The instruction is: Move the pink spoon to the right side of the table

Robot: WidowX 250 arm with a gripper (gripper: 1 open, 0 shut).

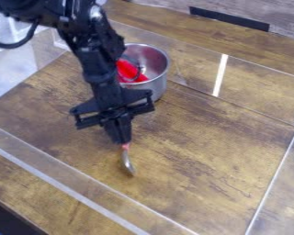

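Pink spoon in pincer, bowl hanging below.

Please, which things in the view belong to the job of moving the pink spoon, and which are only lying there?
For the job:
- pink spoon, in the fingers
- table, where the spoon should go to the right side

Only lying there:
- metal pot
- red object in the pot
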